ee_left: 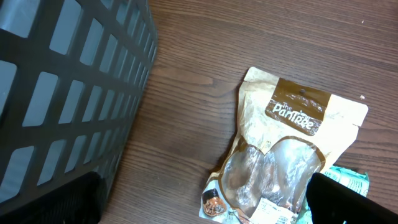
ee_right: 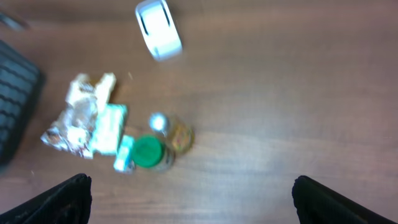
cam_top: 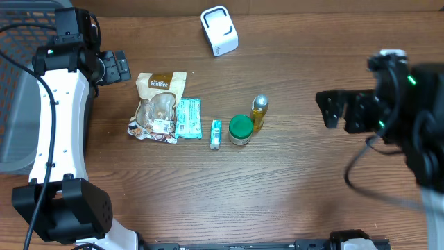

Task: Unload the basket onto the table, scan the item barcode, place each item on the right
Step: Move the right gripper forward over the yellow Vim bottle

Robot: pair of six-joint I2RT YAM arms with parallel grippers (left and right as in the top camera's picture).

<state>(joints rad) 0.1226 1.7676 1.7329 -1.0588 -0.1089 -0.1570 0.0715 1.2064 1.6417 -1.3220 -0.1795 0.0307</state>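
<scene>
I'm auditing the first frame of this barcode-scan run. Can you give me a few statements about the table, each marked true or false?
1. The left gripper and right gripper are both open and empty. True.
2. The white scanner lies inside the basket. False: it sits on the table, behind the row of items.
3. The green-lidded jar sits right beside the small bottle. True.
4. The right gripper holds the Pantree pouch. False: the pouch lies on the table, near the left gripper.

white scanner (cam_top: 219, 30): far side, apart | snack pouch (cam_top: 158, 105): lying flat, label up
</scene>
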